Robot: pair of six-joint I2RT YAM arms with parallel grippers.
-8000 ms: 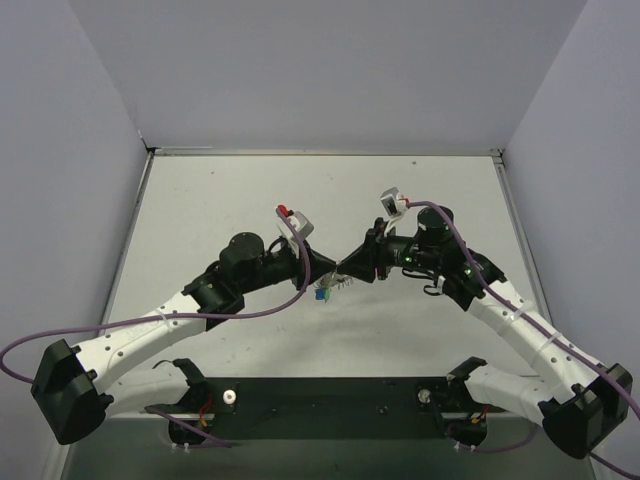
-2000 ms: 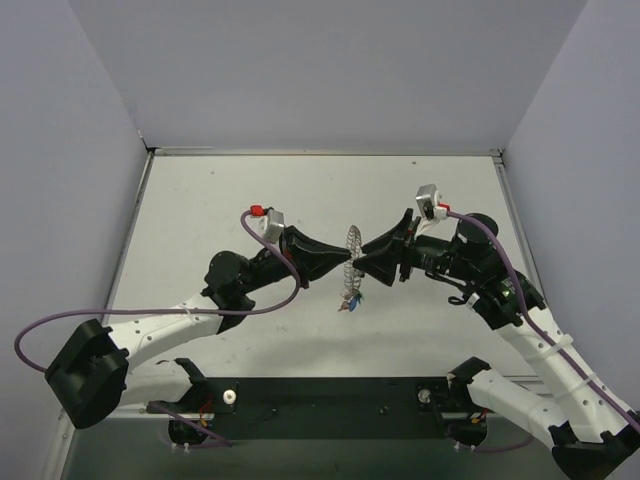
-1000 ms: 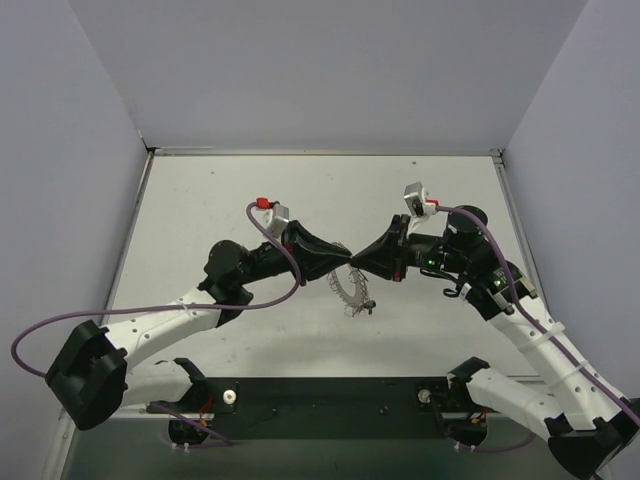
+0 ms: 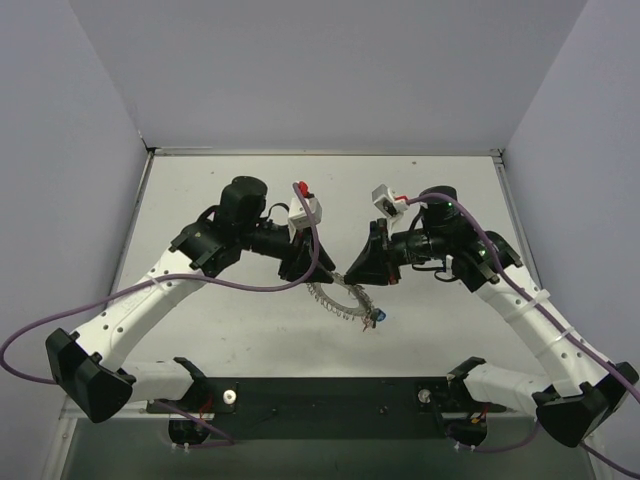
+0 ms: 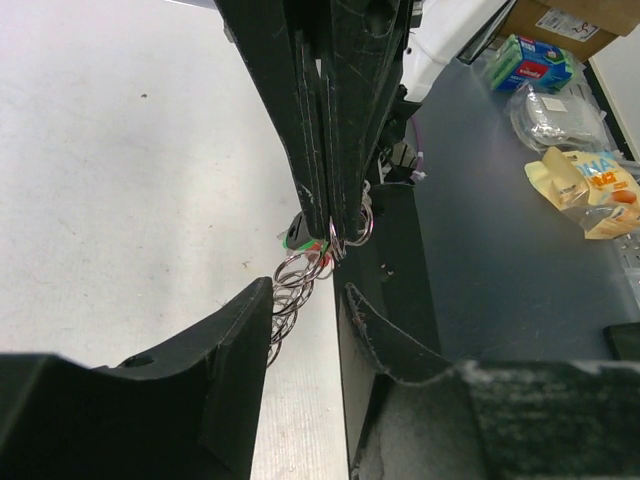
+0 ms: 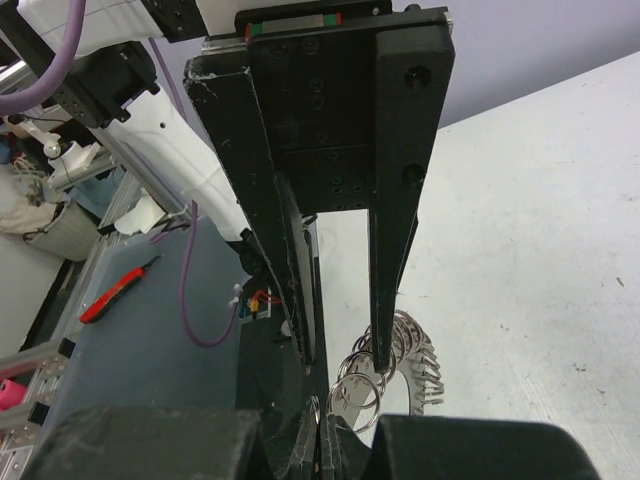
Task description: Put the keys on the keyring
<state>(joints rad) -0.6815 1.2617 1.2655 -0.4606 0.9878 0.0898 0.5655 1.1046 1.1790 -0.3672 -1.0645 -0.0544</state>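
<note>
The keyring (image 4: 338, 298) is a silvery chain of coiled rings that sags from my right gripper in the air above the white table. Small keys (image 4: 377, 317) with blue and red heads hang at its lower right end. My right gripper (image 4: 350, 274) is shut on one ring at the chain's end, as the right wrist view (image 6: 335, 432) shows. My left gripper (image 4: 304, 272) is open just left of it, its fingers either side of the chain without pinching it (image 5: 305, 290). In the left wrist view the keyring (image 5: 283, 300) trails from the right gripper (image 5: 330, 238), with green and red key heads (image 5: 300, 240) beside it.
The black base plate (image 4: 330, 395) runs along the table's near edge. Grey walls close the table on three sides. Past the near edge, snack bags (image 5: 585, 190) lie on a dark bench, and a red-handled tool (image 6: 115, 295) lies on it too.
The left gripper has let go and opened, and its arm has swung up and back. The keyring still hangs under the grippers, held only by the right gripper.
</note>
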